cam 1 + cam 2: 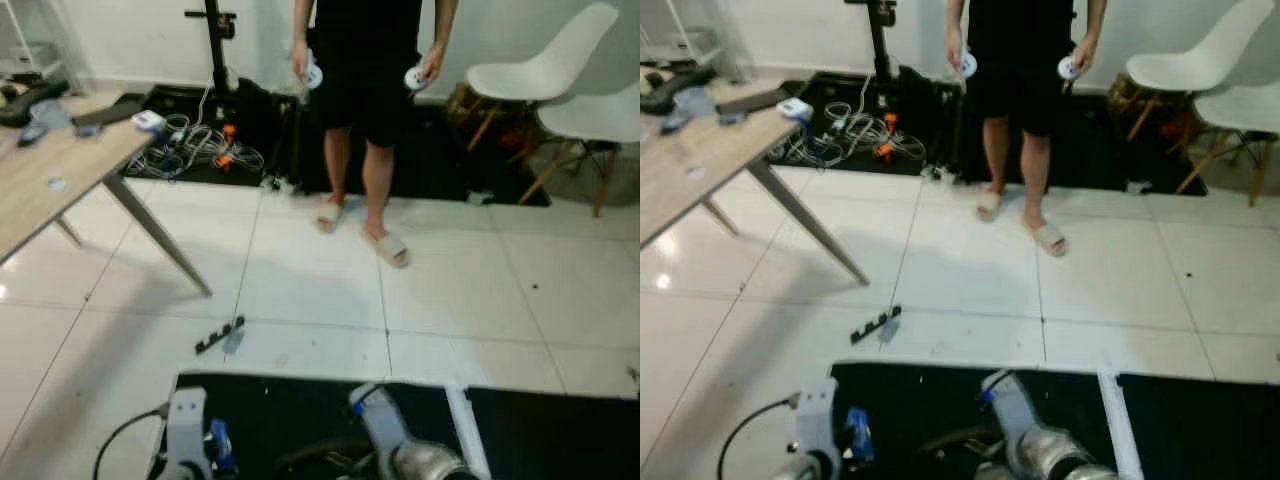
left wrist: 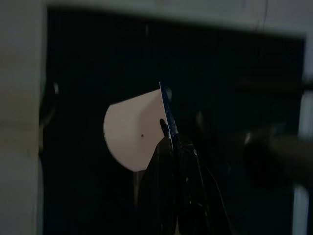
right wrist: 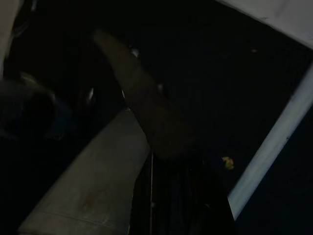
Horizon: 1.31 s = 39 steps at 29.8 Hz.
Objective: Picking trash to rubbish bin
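- In our left wrist view, our left claw [image 2: 171, 139] is clenched on a pale fan-shaped paper scrap with a blue edge [image 2: 134, 129], held over the black mat [image 1: 540, 430].
- Our right claw [image 3: 161, 147] hangs over the same mat; we cannot tell its fingers' state.
- A person [image 1: 365, 60] stands ahead on the white tiled floor [image 1: 450, 290], beside a wooden table [image 1: 50, 180].

White tiled floor [image 1: 450, 290] ahead of both arms, glossy, dark grout. Black mat [image 1: 300, 410] directly under the arms, white strip [image 1: 468, 430] across it. Small black strip of trash [image 1: 220, 335] on tile just beyond the mat, forward of the left arm. Cable tangle [image 1: 195, 150] and white chairs [image 1: 560, 80] far ahead.
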### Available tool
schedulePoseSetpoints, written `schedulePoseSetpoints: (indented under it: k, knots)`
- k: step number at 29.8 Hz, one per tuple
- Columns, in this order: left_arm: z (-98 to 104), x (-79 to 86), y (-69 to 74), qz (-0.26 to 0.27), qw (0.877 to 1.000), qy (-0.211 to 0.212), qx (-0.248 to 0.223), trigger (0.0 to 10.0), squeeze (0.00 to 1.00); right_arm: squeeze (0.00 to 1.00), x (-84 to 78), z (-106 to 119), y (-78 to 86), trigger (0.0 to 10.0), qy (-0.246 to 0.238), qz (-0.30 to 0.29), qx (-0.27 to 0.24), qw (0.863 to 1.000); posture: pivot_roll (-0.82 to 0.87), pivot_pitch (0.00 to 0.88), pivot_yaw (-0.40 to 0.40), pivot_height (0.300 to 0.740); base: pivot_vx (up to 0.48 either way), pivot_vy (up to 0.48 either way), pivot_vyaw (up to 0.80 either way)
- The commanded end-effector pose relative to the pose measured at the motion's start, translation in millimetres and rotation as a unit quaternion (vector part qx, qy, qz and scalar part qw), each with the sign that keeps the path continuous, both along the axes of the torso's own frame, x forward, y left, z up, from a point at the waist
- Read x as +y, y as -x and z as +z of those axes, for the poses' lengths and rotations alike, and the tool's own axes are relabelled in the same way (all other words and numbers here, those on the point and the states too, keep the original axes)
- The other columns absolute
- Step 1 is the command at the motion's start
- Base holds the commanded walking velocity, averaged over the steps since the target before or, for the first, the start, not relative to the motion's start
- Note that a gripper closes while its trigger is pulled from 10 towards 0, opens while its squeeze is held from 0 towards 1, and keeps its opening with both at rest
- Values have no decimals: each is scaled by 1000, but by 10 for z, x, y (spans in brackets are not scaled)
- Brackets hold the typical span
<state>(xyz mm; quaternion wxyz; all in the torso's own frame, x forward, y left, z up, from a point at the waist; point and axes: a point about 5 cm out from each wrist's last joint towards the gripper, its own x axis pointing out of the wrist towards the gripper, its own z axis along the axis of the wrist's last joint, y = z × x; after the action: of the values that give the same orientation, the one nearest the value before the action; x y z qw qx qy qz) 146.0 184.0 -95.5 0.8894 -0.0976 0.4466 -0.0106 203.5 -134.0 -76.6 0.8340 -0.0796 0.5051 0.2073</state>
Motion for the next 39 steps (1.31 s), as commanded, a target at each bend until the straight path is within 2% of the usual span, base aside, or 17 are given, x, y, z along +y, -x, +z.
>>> schedulePoseSetpoints:
  k: [1,4,8,11,17,28,39]
  knots:
    - [-2,17,-1,42,999,17,2,10000,0,0,-15,-64,123,10000,-4,-13,25,1000,75,19,20,740,0,0,-800]
    - [-2,33,6,71,997,24,-2,10000,0,0,-10,-111,225,10000,-9,-14,39,999,78,27,21,740,0,0,-800]
    - [1,47,6,67,998,21,-4,10000,0,0,63,-153,333,10000,-32,-13,63,997,80,27,23,740,0,0,-791]
    - [4,52,0,59,998,18,-4,10000,0,0,54,-149,321,10000,-35,-28,62,997,81,27,25,740,0,0,-796]
    - [17,71,-30,58,998,19,-6,10000,0,0,30,-119,256,10000,-21,1,51,998,80,20,26,740,0,0,-796]
    - [21,89,-37,62,998,18,-5,10000,0,0,54,-120,261,10000,-21,9,55,998,83,18,29,740,0,0,-793]
    - [13,76,-27,67,998,23,-2,10000,0,0,-29,-149,315,10000,-7,0,57,998,80,22,25,740,0,0,-797]
